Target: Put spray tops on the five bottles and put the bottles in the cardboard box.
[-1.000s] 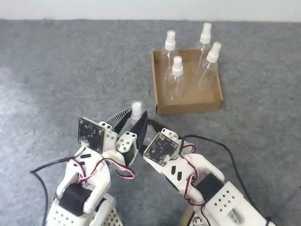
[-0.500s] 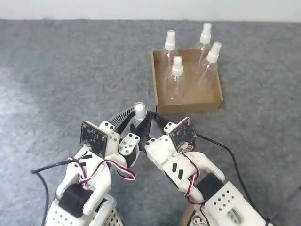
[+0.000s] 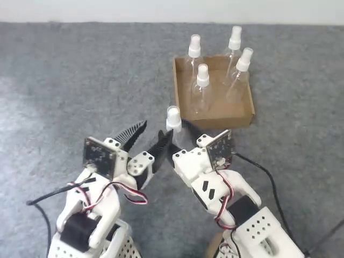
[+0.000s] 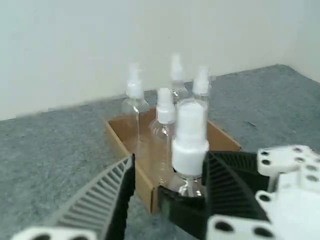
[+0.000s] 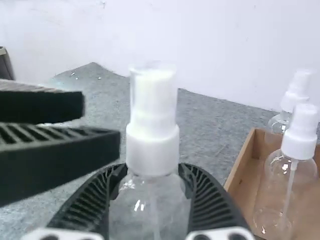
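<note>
a: while the spray bottle (image 3: 173,119) is gripped, where is it placed?
b: it's held upright by the right gripper (image 3: 174,134), with the jaws closed on the clear body just under the white spray top (image 5: 151,127). it's seen just off the near left corner of the cardboard box (image 3: 215,122), outside it. whether the base is touching the carpet (image 3: 64,80) can't be told, since it's hidden by the arms.
a: left gripper?
b: the left gripper (image 3: 146,141) is seen with jaws spread wide and nothing held. it's parked beside the right one, pointed toward the box. one black fingertip is just beside the bottle, but contact can't be told.
a: box contents?
b: four clear bottles (image 3: 202,88) are stood upright inside, each fitted with a white spray top. the box is set on grey carpet, beyond both arms.
</note>
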You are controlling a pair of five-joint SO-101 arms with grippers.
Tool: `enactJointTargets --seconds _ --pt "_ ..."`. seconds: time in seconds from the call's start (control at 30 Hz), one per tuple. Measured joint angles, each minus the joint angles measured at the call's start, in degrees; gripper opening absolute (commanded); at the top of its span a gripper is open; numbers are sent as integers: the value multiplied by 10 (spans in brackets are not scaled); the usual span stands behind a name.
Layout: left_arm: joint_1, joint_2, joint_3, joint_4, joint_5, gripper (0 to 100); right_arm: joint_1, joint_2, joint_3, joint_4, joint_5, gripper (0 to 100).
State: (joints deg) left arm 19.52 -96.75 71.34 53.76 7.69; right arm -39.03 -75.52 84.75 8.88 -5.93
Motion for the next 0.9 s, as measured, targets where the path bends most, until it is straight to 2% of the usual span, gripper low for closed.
enactJointTargets --seconds 0.13,0.27,0.4,0.5,0.67,0.8,0.9 --pt "-2 1 -24 7 0 270 4 -1 0 0 0 6" --pt "-42 1 -50 35 -1 274 7 -1 0 0 0 6" --pt "-105 1 -53 47 -1 273 54 -1 -10 11 -2 6" --pt "-119 1 -48 47 -1 275 98 -1 -60 68 -4 6" --pt "-121 1 -16 47 -11 278 107 28 -178 147 -4 6" --pt "-99 1 31 62 -50 336 107 141 -268 156 -4 6" --pt "-70 6 51 63 -54 346 76 250 -333 157 -4 6"
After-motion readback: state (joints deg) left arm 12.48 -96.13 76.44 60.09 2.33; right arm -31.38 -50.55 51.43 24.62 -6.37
